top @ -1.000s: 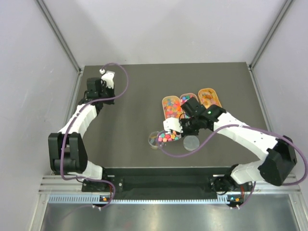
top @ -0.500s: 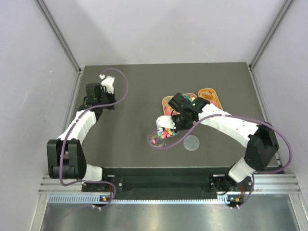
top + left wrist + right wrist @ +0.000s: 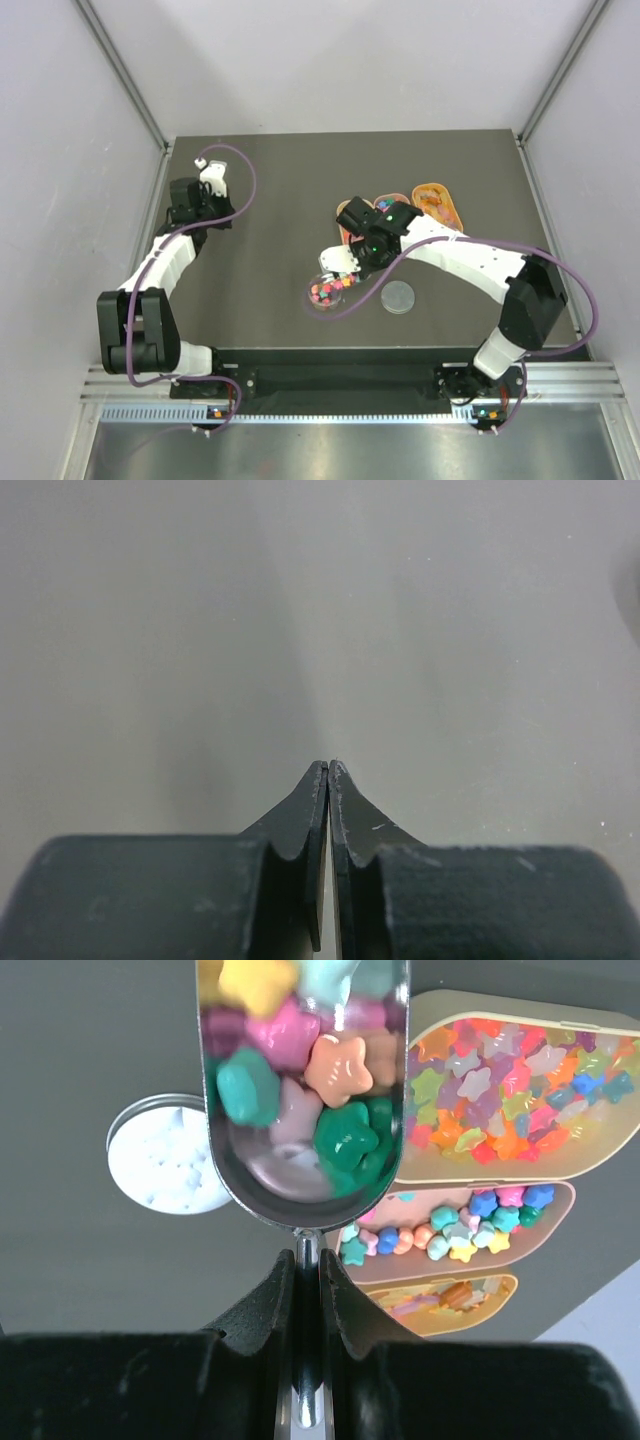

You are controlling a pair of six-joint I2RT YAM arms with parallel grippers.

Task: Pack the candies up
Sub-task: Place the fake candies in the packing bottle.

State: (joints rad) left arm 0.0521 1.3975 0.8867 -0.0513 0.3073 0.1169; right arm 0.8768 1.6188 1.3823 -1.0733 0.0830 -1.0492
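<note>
The candies are tiny star-shaped sweets in many colours. A heap of them (image 3: pixel 300 1050) fills the metal scoop (image 3: pixel 300 1175). My right gripper (image 3: pixel 307 1260) is shut on the scoop's thin handle. In the top view my right gripper (image 3: pixel 352 256) holds the scoop (image 3: pixel 336 270) over a small round clear container (image 3: pixel 322 294) with candies in it. More candies lie in three oval tan trays (image 3: pixel 500 1165), partly hidden by my arm in the top view (image 3: pixel 437 199). My left gripper (image 3: pixel 329 767) is shut and empty, at the far left (image 3: pixel 186 205).
The round clear lid (image 3: pixel 398 297) lies flat on the dark table, right of the container; it also shows in the right wrist view (image 3: pixel 165 1155). Grey walls enclose the table on three sides. My left wrist view shows only a plain grey surface.
My right gripper has turned a little with the loaded scoop, still over the small container. My left wrist has shifted slightly.
</note>
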